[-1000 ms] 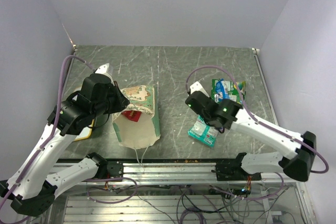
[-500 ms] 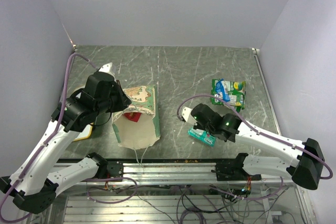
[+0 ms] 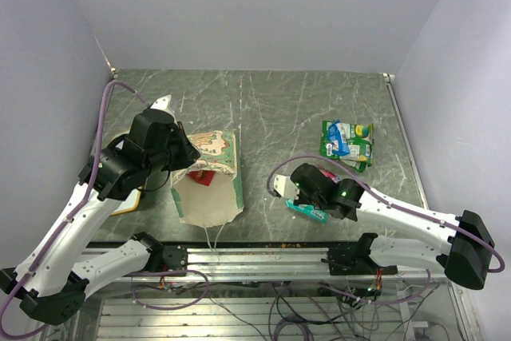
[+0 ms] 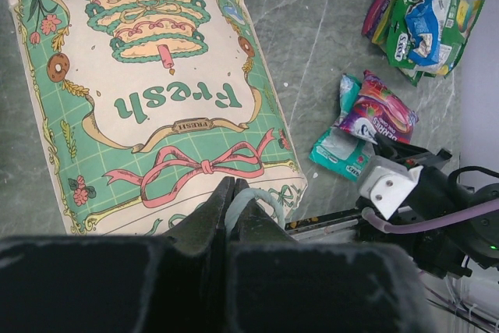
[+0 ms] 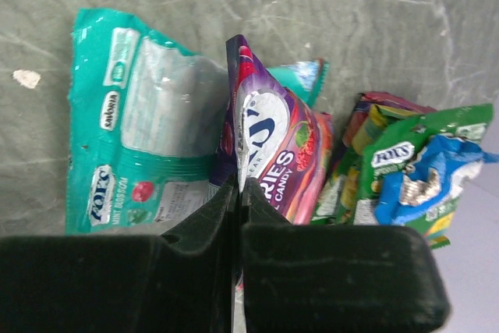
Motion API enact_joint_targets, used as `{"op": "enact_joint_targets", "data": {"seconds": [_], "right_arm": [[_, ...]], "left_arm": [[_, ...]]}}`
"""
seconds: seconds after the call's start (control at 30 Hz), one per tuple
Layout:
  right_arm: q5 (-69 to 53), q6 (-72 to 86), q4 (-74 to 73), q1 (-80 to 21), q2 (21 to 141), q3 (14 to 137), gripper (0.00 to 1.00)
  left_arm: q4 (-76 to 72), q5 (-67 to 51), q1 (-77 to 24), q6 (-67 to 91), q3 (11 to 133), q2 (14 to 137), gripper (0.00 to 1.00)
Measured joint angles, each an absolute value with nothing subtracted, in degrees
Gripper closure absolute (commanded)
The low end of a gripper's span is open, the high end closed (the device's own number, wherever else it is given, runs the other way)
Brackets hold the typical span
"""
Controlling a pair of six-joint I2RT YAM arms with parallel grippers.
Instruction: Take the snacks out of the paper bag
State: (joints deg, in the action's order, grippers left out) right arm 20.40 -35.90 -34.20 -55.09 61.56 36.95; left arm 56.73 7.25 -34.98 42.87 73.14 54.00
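Note:
The green paper bag [image 3: 214, 167] lies on its side with its cream mouth toward the near edge; something red [image 3: 201, 176] shows inside. My left gripper [image 4: 231, 191] is shut on the bag's pale string handle [image 4: 257, 202], above the printed side [image 4: 156, 99]. My right gripper [image 5: 239, 186] is shut on the edge of the magenta-purple snack packet [image 5: 281, 142], held just over a teal packet [image 5: 132, 122]. More green snack packets [image 3: 347, 140] lie farther right on the table. In the top view the right gripper [image 3: 316, 197] sits over the teal packet [image 3: 306, 211].
A yellow-framed board [image 3: 128, 202] lies partly under the left arm. The table's near edge and metal rail [image 3: 263, 255] run just below the bag and the teal packet. Grey walls close in the left, back and right sides.
The right arm has come down over the teal packet, still pinching the magenta packet. The left arm shifted slightly early on, then held still on the handle.

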Motion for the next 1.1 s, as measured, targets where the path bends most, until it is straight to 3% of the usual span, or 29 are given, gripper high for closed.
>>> {"op": "enact_joint_targets", "data": {"seconds": [0.13,0.47,0.63,0.83,0.97,1.1], "right_arm": [[19.09,-36.25,-32.84,-55.09,61.43,34.5,0.84],[14.33,-36.03,-31.29,-55.07,60.84,31.99,0.73],[11.92,-36.14,-31.51,-55.09,61.12,31.99,0.57],[7.7,-36.73,-33.52,-55.09,61.06,32.38,0.47],[5.34,-35.94,-36.62,-55.07,59.61,35.66,0.36],[3.36,-33.78,-38.15,-55.09,56.45,42.54,0.33]], "left_arm": [[56.23,7.14,-34.98,42.85,73.12,54.61,0.93],[55.53,6.15,-34.98,42.85,73.1,54.76,0.93],[55.29,5.54,-34.98,42.85,72.88,54.74,0.93],[54.59,4.47,-34.98,42.85,72.44,54.74,0.93],[54.13,3.86,-34.98,42.83,72.44,54.76,0.93],[52.93,2.63,-34.98,42.46,72.42,55.27,0.93]]}}
